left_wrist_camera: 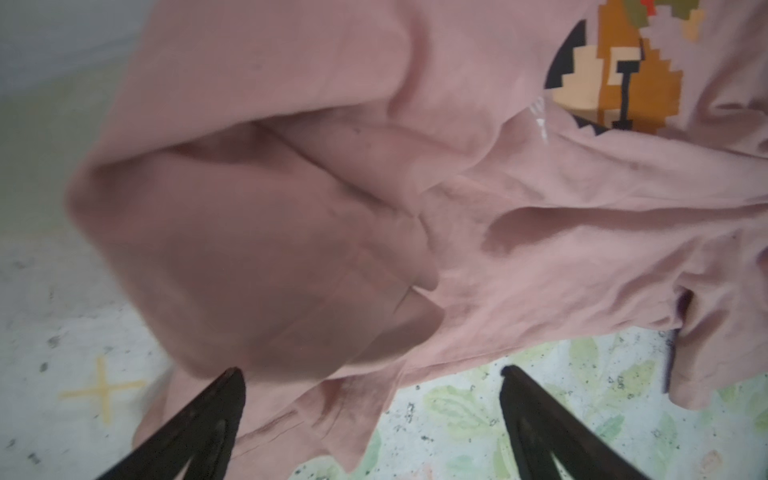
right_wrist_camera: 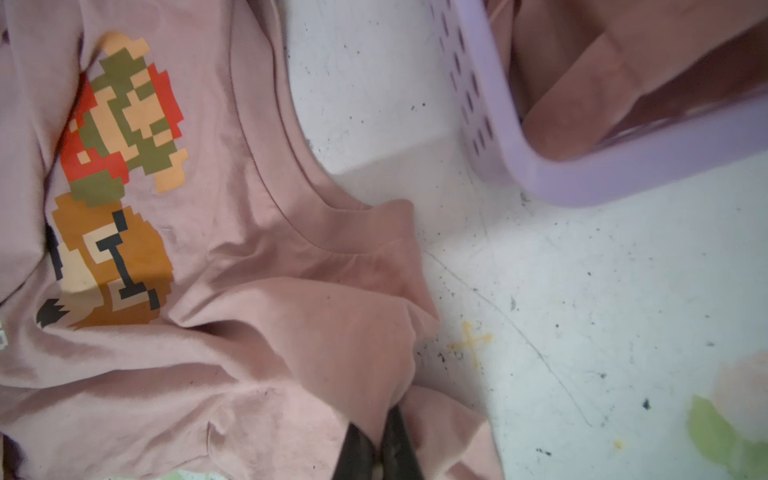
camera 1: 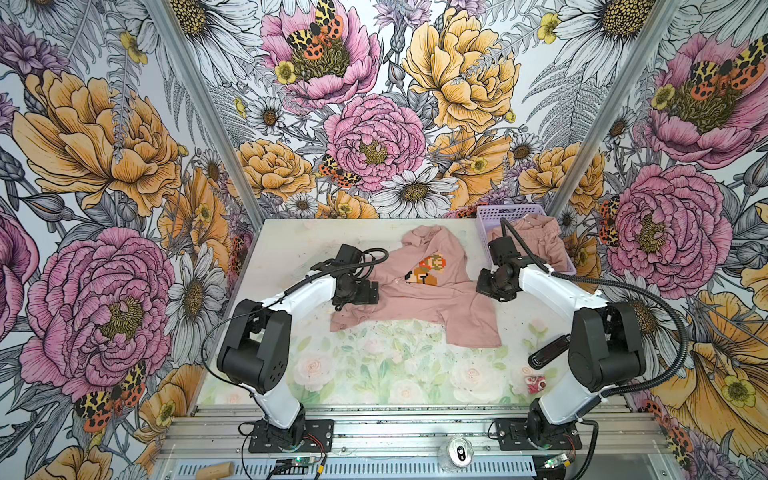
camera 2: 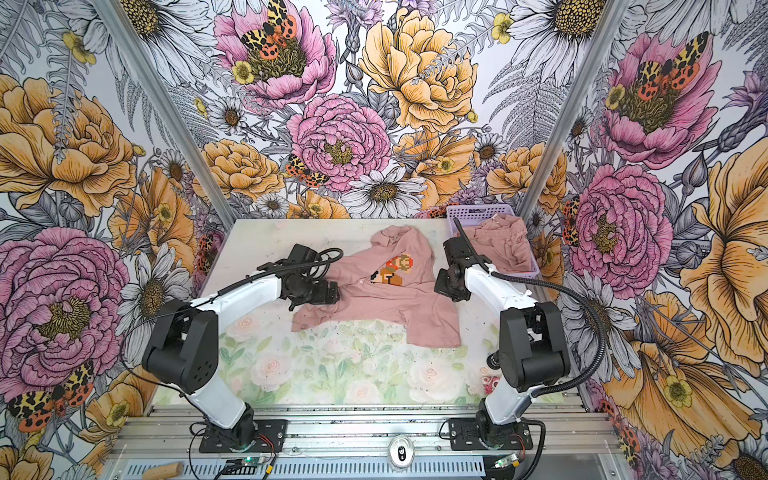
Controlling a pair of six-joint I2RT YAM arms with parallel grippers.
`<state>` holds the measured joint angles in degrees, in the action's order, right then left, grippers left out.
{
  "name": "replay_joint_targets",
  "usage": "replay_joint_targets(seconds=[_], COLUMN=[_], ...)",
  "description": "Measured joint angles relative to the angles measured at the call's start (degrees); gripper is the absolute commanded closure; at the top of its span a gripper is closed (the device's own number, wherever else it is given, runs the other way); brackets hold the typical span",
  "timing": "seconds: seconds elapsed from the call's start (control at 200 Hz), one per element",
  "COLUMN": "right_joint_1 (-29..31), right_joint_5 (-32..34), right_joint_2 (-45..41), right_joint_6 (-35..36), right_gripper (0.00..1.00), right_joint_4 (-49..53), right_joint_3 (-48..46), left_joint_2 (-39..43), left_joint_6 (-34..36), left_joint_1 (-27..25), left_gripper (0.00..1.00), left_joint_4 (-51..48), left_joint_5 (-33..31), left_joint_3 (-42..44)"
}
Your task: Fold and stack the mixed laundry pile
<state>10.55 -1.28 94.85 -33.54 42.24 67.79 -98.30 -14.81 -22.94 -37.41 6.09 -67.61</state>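
A dusty-pink T-shirt (camera 1: 419,297) (camera 2: 382,297) with a pixel-art figure lies crumpled on the table's far half. My left gripper (camera 1: 374,291) (left_wrist_camera: 370,369) hovers at the shirt's left edge, open, with a lifted fold of cloth just beyond its fingertips (left_wrist_camera: 226,399). My right gripper (camera 1: 482,286) (right_wrist_camera: 388,419) is shut on a bunched piece of the shirt (right_wrist_camera: 291,316) near its ribbed collar. Pink shorts (camera 1: 540,243) (right_wrist_camera: 602,83) lie inside the lavender basket (camera 1: 492,214) (right_wrist_camera: 623,174) at the back right.
A black bar-shaped object (camera 1: 548,351) and a small red-and-white item (camera 1: 535,383) lie on the table by the right arm's base. Yellow crosses (left_wrist_camera: 102,388) (right_wrist_camera: 469,343) are marked on the table. A can (camera 1: 459,453) and a wooden peg (camera 1: 214,471) rest on the front rail.
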Motion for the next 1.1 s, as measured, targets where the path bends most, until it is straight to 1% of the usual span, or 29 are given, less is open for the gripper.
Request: replay_joint_targets(seconds=[0.095, 0.13, 0.185, 0.23, 0.36, 0.4, 0.43, 0.55, 0.651, 0.786, 0.866, 0.961, 1.066, 1.096], right_joint_1=[0.04, 0.04, 0.04, 0.02, 0.02, 0.02, 0.02, 0.0, -0.44, -1.66, -2.51, -2.99, -3.02, -3.02], right_joint_5=[0.0, 0.0, 0.0, 0.0, 0.0, 0.0, 0.0, 0.0, -0.02, -0.2, -0.46, -0.46, -0.5, -0.52], right_joint_2=[0.0, 0.0, 0.0, 0.0, 0.0, 0.0, 0.0, -0.04, -0.55, -2.49, -3.45, -3.65, -3.08, -2.71], right_joint_6=[0.0, 0.02, 0.02, 0.02, 0.04, 0.04, 0.04, 0.15, 0.2, 0.2, 0.2, 0.22, 0.24, 0.26], right_gripper=[1.0, 1.0, 1.0, 1.0, 1.0, 1.0, 1.0, 1.0, 1.0, 1.0, 1.0, 1.0, 1.0, 1.0], right_joint_4=[0.24, 0.39, 0.42, 0.44, 0.44, 0.44, 0.44, 0.44, 0.46, 0.68, 0.76, 0.83, 1.27, 1.29], right_joint_3=[0.0, 0.0, 0.0, 0.0, 0.0, 0.0, 0.0, 0.0, -0.09, -0.35, -0.35, -0.22, 1.22, 2.05], left_joint_2=[-3.39, -4.74, -6.29, -7.28, -8.22, -8.07, -8.02, -6.1, -1.05, 7.96, 11.26, 11.39, 8.09, 6.71], left_joint_6=[0.07, 0.07, 0.22, 0.15, 0.42, 0.9, 0.9, 1.75, 2.43, 4.33, 5.7, 6.99, 7.93, 7.98], left_joint_1=[-1.29, -1.44, -1.55, -1.55, -1.55, -1.53, -1.42, -0.63, 1.57, 7.65, 12.09, 16.65, 20.46, 21.18], left_gripper=[0.17, 0.22, 0.32, 0.43, 0.83, 0.94, 1.0, 1.0, 1.0, 1.0, 1.0, 1.0, 1.0, 0.95], left_joint_4=[0.09, -0.07, -0.28, -0.72, -2.1, -2.29, -2.45, -3.56, -4.26, -4.52, -4.48, -4.26, -3.26, -2.91], left_joint_5=[-1.86, -2.95, -4.96, -6.56, -10.91, -12.15, -12.85, -14.53, -15.06, -14.29, -12.61, -11.06, -9.75, -9.6], left_joint_3=[-2.8, -3.48, -3.85, -3.85, -3.78, -3.78, -3.78, -3.69, -3.23, -3.1, -3.37, -4.13, -5.05, -5.51])
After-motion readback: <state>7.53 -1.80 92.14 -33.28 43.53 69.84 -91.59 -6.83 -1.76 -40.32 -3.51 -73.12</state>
